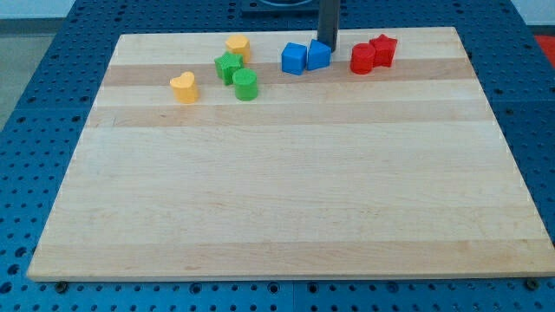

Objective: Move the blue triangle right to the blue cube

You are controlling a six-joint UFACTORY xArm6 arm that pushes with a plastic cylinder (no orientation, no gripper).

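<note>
On the pale wooden board [286, 191], which lies on a blue perforated table [35, 104], every block sits in a band near the view's top. Furthest to the view's left is a yellow heart-shaped plastic block [184, 87]. To its right come a green star-shaped plastic block [228, 67] and a green cylinder block [246, 84], touching or nearly so, the cylinder lower and to the right. Above them, close to the board's top edge, rests a second yellow block [238, 47] (its shape is hard to make out).

Right of centre stands the blue cube [294, 59], and touching its right side is the blue triangle [319, 55], so the two blue pieces sit pressed together. My tip [327, 45] is at the top edge of the blue triangle, right behind it, the dark rod rising out of the view's top. There are no jaws on this arm, so nothing can be said of opening or closing.

Further right, apart from the blue pair, a red cylinder-like block [363, 59] touches a red star-shaped block [382, 50].
</note>
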